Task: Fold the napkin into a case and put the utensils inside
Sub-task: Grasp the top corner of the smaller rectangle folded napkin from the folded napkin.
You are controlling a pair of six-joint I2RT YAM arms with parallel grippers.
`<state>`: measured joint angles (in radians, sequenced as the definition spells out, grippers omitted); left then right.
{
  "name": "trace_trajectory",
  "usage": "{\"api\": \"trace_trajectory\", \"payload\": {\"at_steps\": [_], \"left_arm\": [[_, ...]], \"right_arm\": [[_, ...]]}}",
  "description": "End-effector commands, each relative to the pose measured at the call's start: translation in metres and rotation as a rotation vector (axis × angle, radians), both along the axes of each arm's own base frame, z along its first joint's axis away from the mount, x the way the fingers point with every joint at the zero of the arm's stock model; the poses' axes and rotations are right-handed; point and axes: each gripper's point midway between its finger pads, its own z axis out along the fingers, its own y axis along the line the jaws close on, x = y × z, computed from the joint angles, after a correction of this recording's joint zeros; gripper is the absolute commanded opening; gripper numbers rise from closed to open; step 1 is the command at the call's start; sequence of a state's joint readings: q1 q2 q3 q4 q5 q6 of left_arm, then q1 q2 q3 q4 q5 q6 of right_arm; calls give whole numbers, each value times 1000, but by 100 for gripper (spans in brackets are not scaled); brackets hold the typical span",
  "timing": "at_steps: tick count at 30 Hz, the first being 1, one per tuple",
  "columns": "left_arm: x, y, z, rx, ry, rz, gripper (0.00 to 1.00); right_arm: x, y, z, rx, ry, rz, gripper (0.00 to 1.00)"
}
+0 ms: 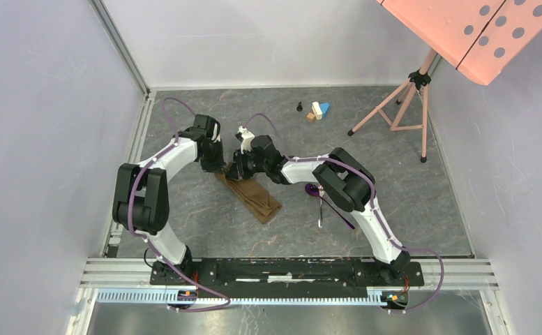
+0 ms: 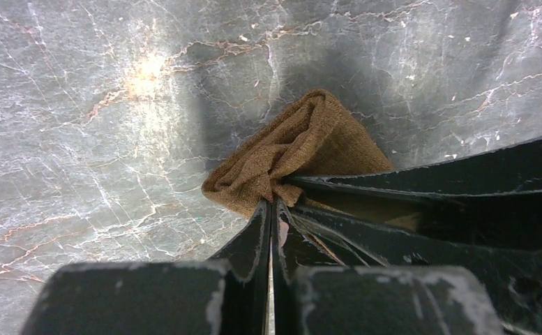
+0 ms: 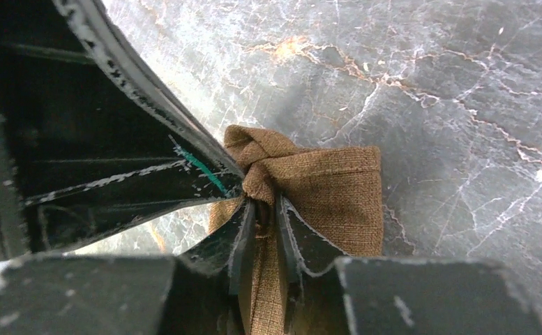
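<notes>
The brown napkin (image 1: pixel 255 196) lies folded as a narrow strip, running diagonally between the arms. Both grippers meet at its far end. My left gripper (image 1: pixel 219 165) (image 2: pixel 275 201) is shut on a bunched corner of the napkin (image 2: pixel 310 139). My right gripper (image 1: pixel 235 169) (image 3: pixel 262 202) faces it, jaws slightly apart with a fold of the napkin (image 3: pixel 330 188) running between them. The purple spoon (image 1: pixel 314 190) and silver fork (image 1: pixel 320 211) lie on the table right of the cloth, under the right arm.
Small toy blocks (image 1: pixel 317 110) sit at the back of the marble table (image 1: pixel 407 202). A pink stand (image 1: pixel 402 105) rises at the back right. Grey walls enclose both sides. Each gripper's black fingers (image 2: pixel 463 174) (image 3: pixel 149 98) crowd the other's wrist view.
</notes>
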<state>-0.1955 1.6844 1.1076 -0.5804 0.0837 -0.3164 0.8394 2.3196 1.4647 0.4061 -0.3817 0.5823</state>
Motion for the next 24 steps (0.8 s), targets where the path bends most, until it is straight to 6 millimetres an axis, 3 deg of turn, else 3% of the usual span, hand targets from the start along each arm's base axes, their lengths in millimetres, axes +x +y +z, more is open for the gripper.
{"api": "trace_trajectory", "payload": {"at_steps": [1, 6, 24], "left_arm": [[12, 2, 9, -16, -23, 50, 2], [8, 4, 9, -17, -14, 53, 2], [10, -4, 12, -53, -31, 21, 2]], "right_arm": [[-11, -7, 20, 23, 16, 67, 27], [1, -19, 32, 44, -6, 60, 36], [21, -3, 20, 13, -61, 51, 38]]}}
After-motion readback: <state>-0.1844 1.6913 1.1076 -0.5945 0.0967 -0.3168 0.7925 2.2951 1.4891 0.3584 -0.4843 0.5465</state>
